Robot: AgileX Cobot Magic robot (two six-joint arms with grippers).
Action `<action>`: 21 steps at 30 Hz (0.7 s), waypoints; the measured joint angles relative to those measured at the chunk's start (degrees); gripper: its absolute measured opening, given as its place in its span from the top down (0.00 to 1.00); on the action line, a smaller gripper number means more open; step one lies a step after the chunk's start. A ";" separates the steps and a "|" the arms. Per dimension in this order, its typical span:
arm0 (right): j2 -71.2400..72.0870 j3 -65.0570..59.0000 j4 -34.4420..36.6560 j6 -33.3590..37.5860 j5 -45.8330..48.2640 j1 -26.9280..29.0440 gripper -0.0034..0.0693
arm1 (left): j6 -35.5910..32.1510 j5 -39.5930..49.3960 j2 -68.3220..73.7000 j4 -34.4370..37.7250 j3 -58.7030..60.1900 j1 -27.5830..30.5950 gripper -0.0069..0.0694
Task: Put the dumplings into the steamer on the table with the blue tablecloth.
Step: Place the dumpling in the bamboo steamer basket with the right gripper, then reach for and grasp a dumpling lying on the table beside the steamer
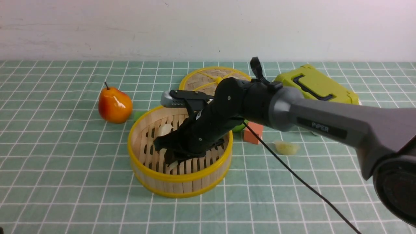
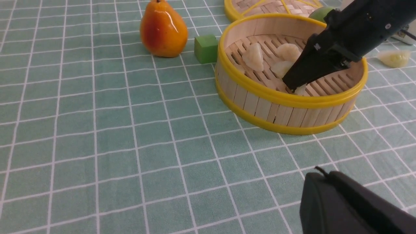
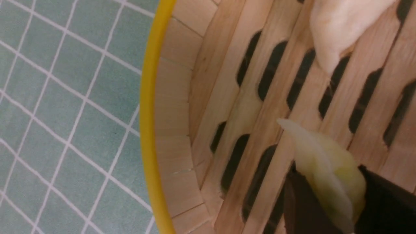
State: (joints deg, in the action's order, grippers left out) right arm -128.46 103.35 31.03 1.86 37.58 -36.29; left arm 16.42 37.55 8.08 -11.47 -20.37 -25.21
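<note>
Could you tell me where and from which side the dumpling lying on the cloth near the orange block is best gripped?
Grip the dumpling across its plump middle, coming straight down. It lies low on the cloth, seemingly longer left to right, so jaws closing front to back should span its narrow width. The orange block stands apart on its left.

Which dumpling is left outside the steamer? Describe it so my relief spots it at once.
Find the yellow-rimmed bamboo steamer mid-table, then look to the robot's right, just past the orange block. There, alone on the teal grid cloth, lies a small pale greenish dumpling: the only one seen outside the basket.
</note>
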 joint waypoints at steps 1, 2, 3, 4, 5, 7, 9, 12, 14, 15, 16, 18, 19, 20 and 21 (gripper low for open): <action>0.00 0.14 0.06 -0.06 0.00 -0.22 0.65 | 0.00 0.00 0.00 -0.01 0.00 0.00 0.93; 0.00 0.21 0.06 -0.11 0.00 -0.28 0.64 | 0.00 0.00 0.00 -0.06 0.00 0.00 0.93; 0.00 0.27 0.12 -0.18 0.00 -0.35 0.60 | 0.00 0.00 0.00 -0.06 0.00 0.00 0.93; 0.00 0.34 0.34 -0.26 0.06 -0.35 0.57 | 0.00 0.00 0.00 -0.06 0.00 0.00 0.93; 0.00 0.39 0.65 -0.30 0.06 -0.35 0.50 | 0.00 0.00 0.00 -0.06 0.00 0.00 0.93; 0.00 0.39 1.19 -0.44 0.06 -0.35 0.43 | 0.00 0.00 0.00 -0.06 0.00 0.00 0.93; 0.59 0.39 1.36 -0.45 0.19 -0.29 0.36 | 0.00 -0.02 0.00 0.15 0.00 0.00 0.93; 3.46 0.39 1.41 -0.34 1.15 0.43 0.28 | 0.06 -0.02 0.00 0.28 0.00 0.00 0.93; 5.74 0.39 1.22 0.94 2.21 1.40 0.27 | 0.06 -0.02 0.00 0.33 0.00 0.00 0.93; 8.08 0.39 0.63 2.82 3.38 2.58 0.27 | 0.06 -0.02 0.00 0.33 0.00 0.00 0.93; 9.56 0.39 -0.08 4.23 4.20 3.39 0.27 | 0.06 -0.02 0.00 0.27 0.00 0.00 0.93; 13.73 0.46 -2.96 9.39 7.00 6.04 0.27 | 0.06 -0.02 0.00 -0.07 0.00 0.00 0.92; 14.82 0.53 -4.34 11.05 7.94 6.80 0.27 | 0.06 -0.02 0.00 -0.13 0.00 0.00 0.92; 16.43 0.64 -5.98 13.92 9.36 7.84 0.28 | 0.06 -0.02 0.00 -0.34 0.00 0.00 0.92; 17.68 0.76 -8.20 16.80 11.64 9.20 0.28 | 0.06 -0.07 0.00 -0.34 0.00 0.00 0.92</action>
State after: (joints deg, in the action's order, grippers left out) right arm -110.78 104.12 22.82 18.67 49.22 -27.09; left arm 16.48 37.48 8.08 -11.81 -20.37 -25.21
